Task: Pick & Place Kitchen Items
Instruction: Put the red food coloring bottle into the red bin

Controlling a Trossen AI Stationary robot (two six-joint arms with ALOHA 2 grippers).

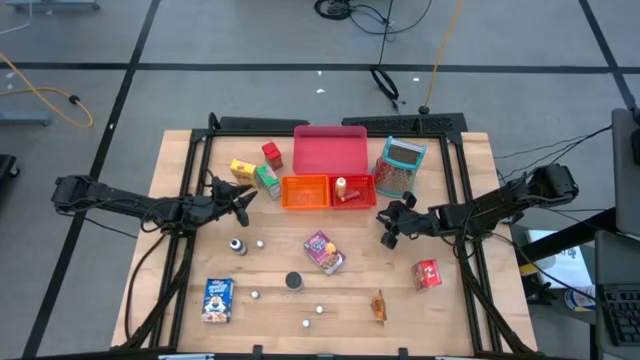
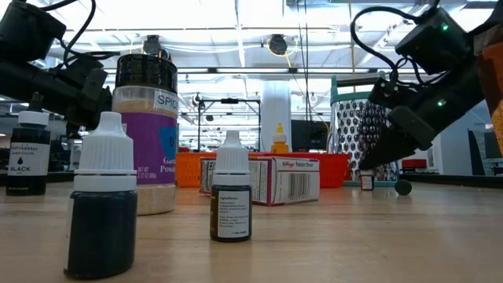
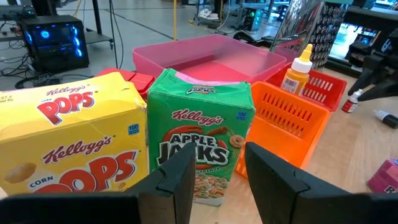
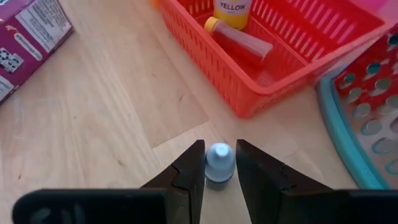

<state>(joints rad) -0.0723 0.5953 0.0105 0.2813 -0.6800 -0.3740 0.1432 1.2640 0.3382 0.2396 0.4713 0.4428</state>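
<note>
My right gripper points down at the table just in front of the red bin. Its fingers stand open on either side of the pale cap of a tiny bottle, which stands upright on the wood. My left gripper hovers open and almost level, right in front of the green Apple Jacks box. That box stands upright beside the yellow Corn Pops box. In the high view the left gripper is left of the orange bin. My right gripper has one finger on each side of the bottle's cap, coming from above at a slant. Whether the fingers touch the cap I cannot tell. The bottle's foot is on the table.
The pink tray lies behind the bins, with a teal grater to its right. The red bin holds two small bottles. A purple packet, a red packet, a blue box, a black can and small white-capped bottles lie nearer.
</note>
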